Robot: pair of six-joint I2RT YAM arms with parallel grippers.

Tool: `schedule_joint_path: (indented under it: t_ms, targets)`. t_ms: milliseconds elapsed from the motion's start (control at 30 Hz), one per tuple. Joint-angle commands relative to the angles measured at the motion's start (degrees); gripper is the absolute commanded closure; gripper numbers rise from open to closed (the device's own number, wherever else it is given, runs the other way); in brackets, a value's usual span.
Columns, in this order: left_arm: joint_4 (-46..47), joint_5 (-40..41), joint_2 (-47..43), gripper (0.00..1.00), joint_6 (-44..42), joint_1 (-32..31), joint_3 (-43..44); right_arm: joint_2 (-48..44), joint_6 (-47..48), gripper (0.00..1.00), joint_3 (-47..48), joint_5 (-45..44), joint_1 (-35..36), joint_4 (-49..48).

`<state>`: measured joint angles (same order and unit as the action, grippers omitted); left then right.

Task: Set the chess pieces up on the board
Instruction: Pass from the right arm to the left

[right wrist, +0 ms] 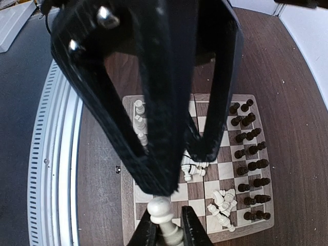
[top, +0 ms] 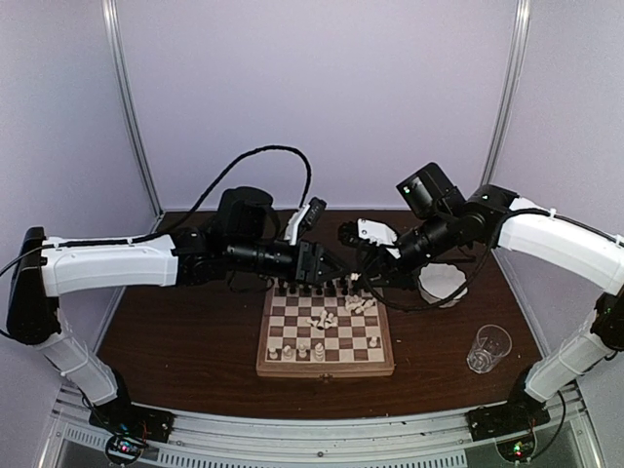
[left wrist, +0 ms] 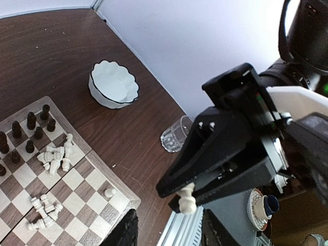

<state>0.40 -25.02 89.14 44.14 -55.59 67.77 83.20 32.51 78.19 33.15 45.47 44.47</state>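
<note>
My right gripper was clamped on the lower part of a white pawn. Its two fingers were drawn together to a point, and the pawn hung just off their tips. My left gripper met it tip to tip from the opposite side. Its jaws were apart, one finger on each flank of the pawn's head end. I could not tell whether those fingers touched the pawn. From my left wrist, the pawn hung from the right gripper's tips alone, with nothing seen against its head.

The board lay below both grippers, and the pawn was held in the air above it. The dark pieces stood upright in two rows along the board edge almost directly under my fingertips. The white pieces lay further down the board, away from the grippers and toward my bases. Many were toppled in two loose heaps near the middle squares. A few stood upright along the edge farthest from the grippers. One more stood alone on a square near the corner on my right gripper's side.

A white scalloped bowl sat on the table, off the board, beside and behind my right gripper and partly under that arm. A clear glass stood well apart from both grippers, out to the right gripper's side and nearer my right base, clear of the board's corner.
</note>
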Motion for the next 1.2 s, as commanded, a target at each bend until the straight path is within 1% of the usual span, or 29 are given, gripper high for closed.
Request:
schedule_joint_path:
  t_ms: [0,233,300,400,500,633,833,1167]
  targets:
    - [3.1,0.9,2.5,0.6,0.8,-0.5,3.3,-1.2,-1.9,0.91,-0.2,2.4,-0.3,-1.9]
    - [4.0,-2.0,5.0,0.69,2.0,-1.0,5.0,-1.4,-2.1,0.91,-0.6,1.8,-0.3,-2.2]
    - [4.1,-2.3,5.2,0.7,2.3,-1.0,5.1,-1.4,-2.2,0.91,-0.7,1.7,-0.3,-2.4]
    - [4.7,-2.4,4.9,0.69,2.7,-1.1,4.6,-1.5,-2.4,0.91,-0.9,1.3,-0.5,-2.6]
    - [6.3,-1.2,3.4,0.63,3.2,-1.1,3.1,-1.5,-2.6,0.91,-1.2,1.3,-0.6,-3.0]
    - [6.0,-1.3,2.8,0.62,3.6,-1.2,2.7,-1.6,-2.9,0.91,-1.4,1.3,-1.0,-3.4]
    - [5.2,-1.8,4.0,0.68,4.1,-1.8,2.5,-1.6,-3.2,0.9,-1.2,1.6,-1.3,-3.5]
    - [5.1,-1.0,4.5,0.83,3.8,-1.7,2.9,-2.0,-3.4,0.89,-1.6,1.8,-1.4,-3.6]
